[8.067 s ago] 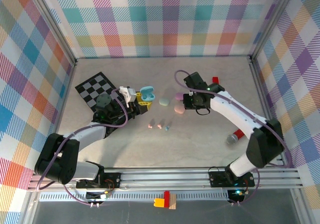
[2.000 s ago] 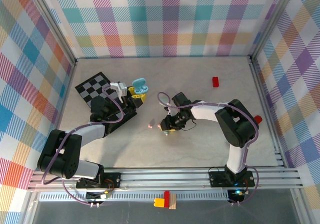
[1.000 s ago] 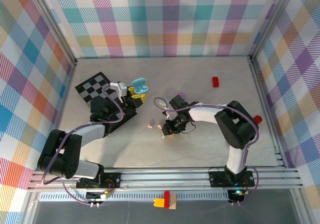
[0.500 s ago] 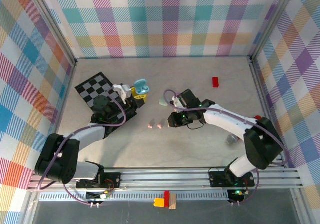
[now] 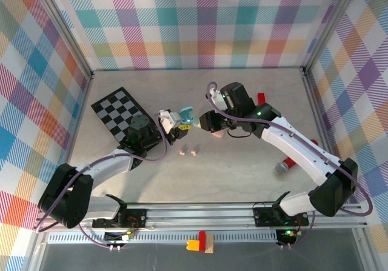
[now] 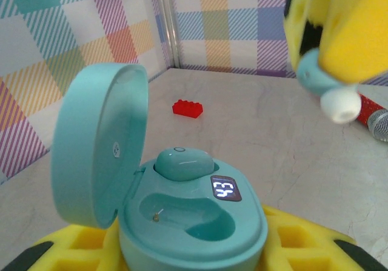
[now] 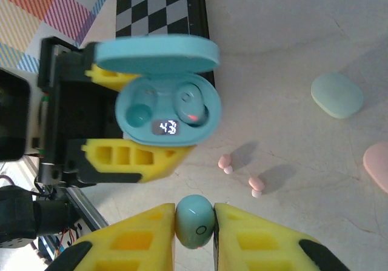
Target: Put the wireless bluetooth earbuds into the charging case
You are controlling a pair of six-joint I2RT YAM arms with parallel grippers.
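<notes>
Right: the right gripper [image 7: 194,221] is nearly closed, its yellow foam pads [image 7: 145,237] pinching a teal earbud [image 7: 194,230] from both sides. In the left wrist view the bud's white tip points downward.

The bud hangs in the air just short of the charging case [image 7: 167,116], not touching it. The left gripper [image 5: 176,121] is clamped on the case body and holds it above the table [image 5: 242,174], with the lid [image 7: 156,51] swung fully open. One seated earbud [image 6: 182,162] already fills the far pocket. The empty socket [image 6: 185,213] beside it is the target, and the case display is lit.

My read on doing the step well:
- Keep the case still and let the right arm do all the moving.
- Line the white tip up with the empty socket, not the filled one. They sit close together.
- Come in clear of the open lid, since the pads are bulky next to the case.
- Match the bud's tilt to the socket before lowering, push gently, and release only once it seats.
- The main risk is the bud rolling in the soft foam, or the pads nudging the seated bud out.

Two pink earbuds [image 7: 225,162] lie loose on the table near the case. A mint case [image 7: 337,95] and a red block [image 6: 188,108] sit farther out.
</notes>
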